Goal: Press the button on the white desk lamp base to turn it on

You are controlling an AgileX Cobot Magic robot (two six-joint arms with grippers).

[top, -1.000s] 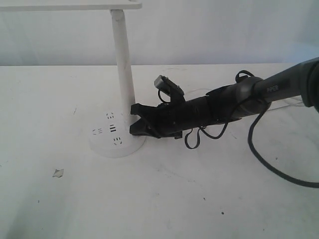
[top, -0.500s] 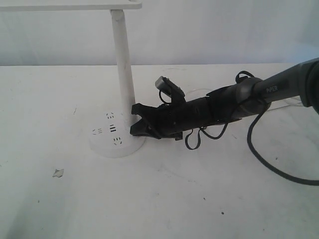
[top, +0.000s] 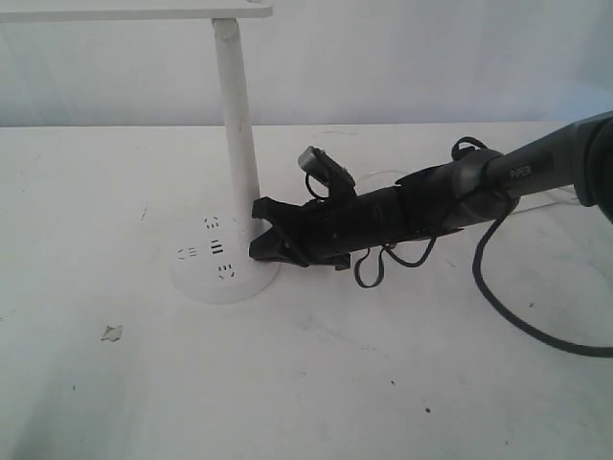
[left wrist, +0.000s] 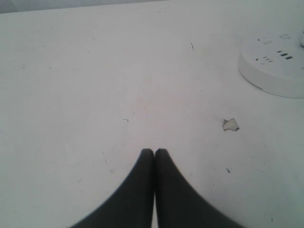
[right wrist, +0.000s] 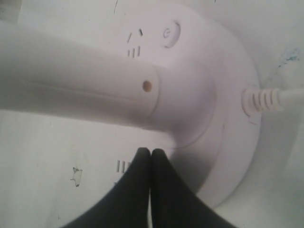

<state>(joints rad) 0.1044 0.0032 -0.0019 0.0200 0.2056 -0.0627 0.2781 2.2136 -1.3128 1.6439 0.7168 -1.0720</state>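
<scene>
The white desk lamp base [top: 225,273] lies on the table with its slim stem [top: 235,115] rising from it. My right gripper [top: 255,233] is shut with nothing in it, its tips over the base edge right beside the stem's foot. In the right wrist view the gripper [right wrist: 151,151] points at the foot of the stem [right wrist: 95,80]. The button [right wrist: 169,34], round with a power mark, sits on the base [right wrist: 237,142] on the far side of the stem. My left gripper [left wrist: 154,151] is shut over bare table, well away from the base [left wrist: 275,76].
A small torn scrap [top: 112,333] lies on the table in front of the base, also seen as scrap [left wrist: 231,124]. The lamp's white cord [right wrist: 270,99] leaves the base rim. The lamp head [top: 134,10] spans the top. A black cable [top: 508,307] loops under the right arm.
Hardly anything differs: the right gripper stays at the stem's foot, with only a very slight shift of the arm.
</scene>
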